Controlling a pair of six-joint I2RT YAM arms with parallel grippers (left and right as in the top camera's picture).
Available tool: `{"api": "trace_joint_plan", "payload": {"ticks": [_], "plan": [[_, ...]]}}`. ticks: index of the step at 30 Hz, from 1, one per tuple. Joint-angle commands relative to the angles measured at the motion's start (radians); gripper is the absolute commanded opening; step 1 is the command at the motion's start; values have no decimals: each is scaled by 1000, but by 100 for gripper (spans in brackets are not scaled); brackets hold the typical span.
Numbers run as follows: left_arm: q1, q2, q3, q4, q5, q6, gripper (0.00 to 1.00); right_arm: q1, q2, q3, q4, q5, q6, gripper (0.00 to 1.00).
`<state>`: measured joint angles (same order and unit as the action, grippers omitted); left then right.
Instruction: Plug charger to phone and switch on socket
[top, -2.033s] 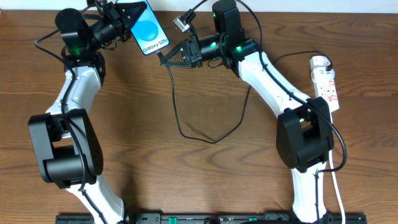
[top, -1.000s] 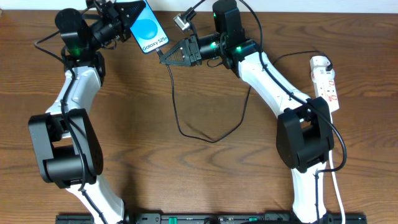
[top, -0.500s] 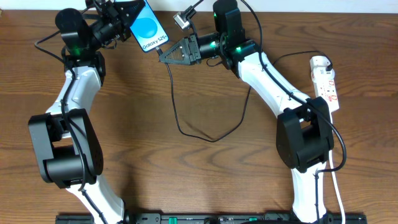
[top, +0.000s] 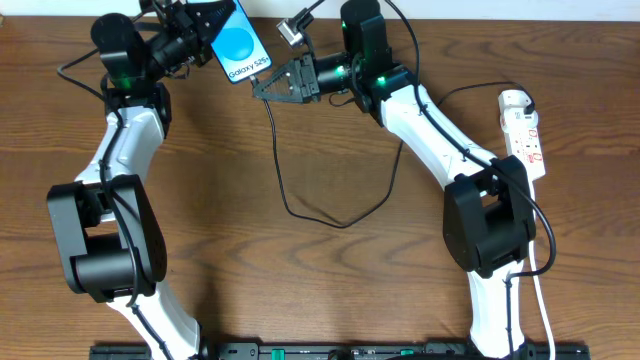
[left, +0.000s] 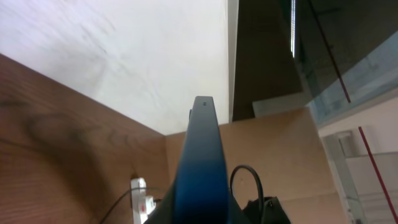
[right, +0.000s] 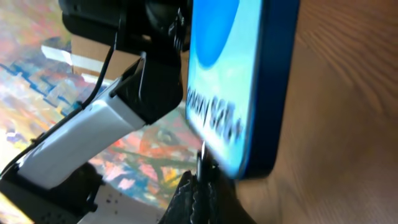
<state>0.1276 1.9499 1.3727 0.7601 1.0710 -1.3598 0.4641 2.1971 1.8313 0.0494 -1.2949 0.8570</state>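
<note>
My left gripper is shut on the phone and holds it raised at the back of the table, its blue "Galaxy S25" screen up. The phone shows edge-on in the left wrist view and close up in the right wrist view. My right gripper is shut on the charger's small plug, whose tip sits right at the phone's bottom edge. The black cable loops down across the table. The socket lies at the right edge, apart from both grippers.
The socket's white cord runs down the right side toward the front. A small camera sits on my right wrist near the phone. The wall rises behind the table's back edge.
My right gripper has shifted only slightly with the plug, closing in on the phone's bottom edge. The left gripper and phone have stayed still.
</note>
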Motion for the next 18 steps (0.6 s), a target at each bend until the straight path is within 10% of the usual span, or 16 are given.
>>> {"api": "trace_joint_plan", "payload": {"ticks": [1, 18], "plan": [[-51, -14, 3, 5, 149, 20, 7, -4, 3, 18, 19, 173, 12, 1], [-47, -14, 3, 5, 148, 21, 7, -11, 3, 18, -12, 124, -11, 1]]}}
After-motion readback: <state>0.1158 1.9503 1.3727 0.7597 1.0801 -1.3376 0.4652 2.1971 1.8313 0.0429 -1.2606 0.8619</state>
